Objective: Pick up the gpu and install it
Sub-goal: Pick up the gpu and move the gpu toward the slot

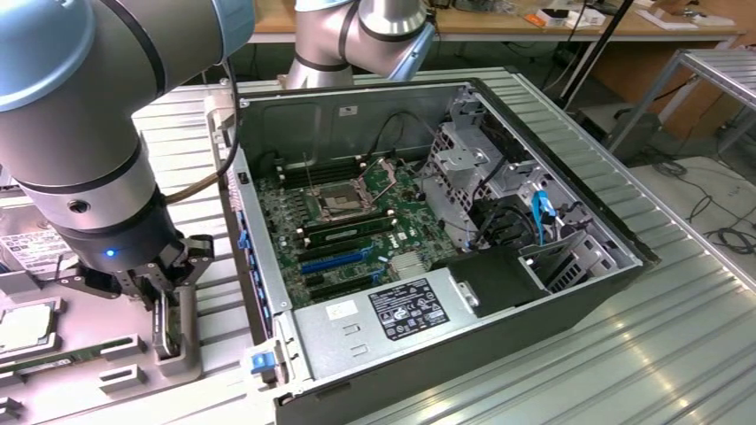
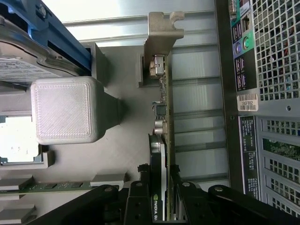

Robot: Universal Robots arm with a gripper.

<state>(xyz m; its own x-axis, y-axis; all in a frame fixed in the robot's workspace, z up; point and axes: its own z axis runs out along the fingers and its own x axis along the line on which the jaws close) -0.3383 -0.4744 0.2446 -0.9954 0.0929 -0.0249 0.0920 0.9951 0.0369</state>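
My gripper (image 2: 159,187) is down over the graphics card (image 2: 167,117), and the wrist view shows what the exterior view hides behind my arm. A finger (image 2: 142,192) lies against each face of the card with no gap I can make out, so the jaws are partly closed and clamped on it. The card stands on edge in a slot of the grey tray (image 2: 126,140), with its silver bracket (image 2: 161,28) at the end away from my fingers. Just beside it on the tray sit a pale ribbed block (image 2: 65,110) and, on edge in its own slot, a green memory stick (image 2: 51,186). On the card's other side runs the perforated rear wall of the computer case (image 2: 243,140). The exterior view places the tray along the bench (image 1: 661,354) edge at the exterior view's left. It also shows the case lying open beside the tray, with the motherboard (image 1: 354,221) bare and the power supply (image 1: 396,305) at the near end.
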